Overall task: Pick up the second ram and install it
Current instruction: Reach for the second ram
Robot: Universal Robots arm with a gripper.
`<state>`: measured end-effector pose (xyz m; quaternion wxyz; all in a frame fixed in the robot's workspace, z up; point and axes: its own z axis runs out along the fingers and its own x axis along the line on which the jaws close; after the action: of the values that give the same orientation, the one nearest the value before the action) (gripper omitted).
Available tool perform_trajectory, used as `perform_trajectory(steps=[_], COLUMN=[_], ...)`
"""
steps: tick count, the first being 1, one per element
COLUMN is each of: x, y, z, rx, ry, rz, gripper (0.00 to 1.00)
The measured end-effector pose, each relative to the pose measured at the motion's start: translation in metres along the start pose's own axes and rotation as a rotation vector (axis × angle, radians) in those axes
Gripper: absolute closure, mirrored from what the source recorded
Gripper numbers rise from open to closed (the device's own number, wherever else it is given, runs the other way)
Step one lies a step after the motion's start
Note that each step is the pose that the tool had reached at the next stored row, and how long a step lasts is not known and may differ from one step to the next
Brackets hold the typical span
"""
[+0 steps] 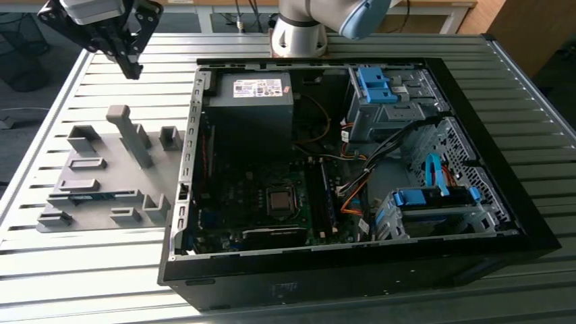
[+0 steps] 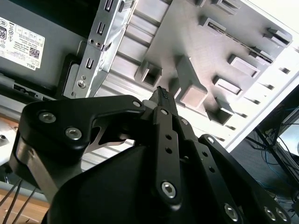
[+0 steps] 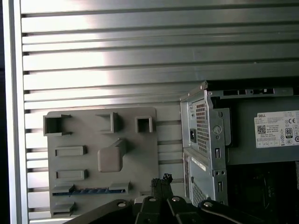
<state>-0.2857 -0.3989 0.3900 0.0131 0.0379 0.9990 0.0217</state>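
Black gripper links sit closest in both wrist views, jaws clenched tip to tip with nothing between them. In the exterior view the gripper hangs above the far corner of the slatted table on that view's left, well apart from the ram. This blue-green ram rests in a low slot of the grey fixture plate. A tall grey post and several blocks stand on the plate between gripper and ram. Just beside the plate lies the open computer case, its power supply at the far end.
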Motion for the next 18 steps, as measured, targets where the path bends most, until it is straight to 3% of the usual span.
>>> perform_trajectory(steps=[8,12,18], x=[0.0123,0.0196,0.0239], y=[-0.0010,-0.0078,-0.0189], z=[-0.0003,-0.0005,-0.0007], rx=[0.0000,0.0000,0.0000], ry=[0.0000,0.0001,0.0001], rz=[0.000,0.000,-0.001], gripper=[0.89,0.89,0.89])
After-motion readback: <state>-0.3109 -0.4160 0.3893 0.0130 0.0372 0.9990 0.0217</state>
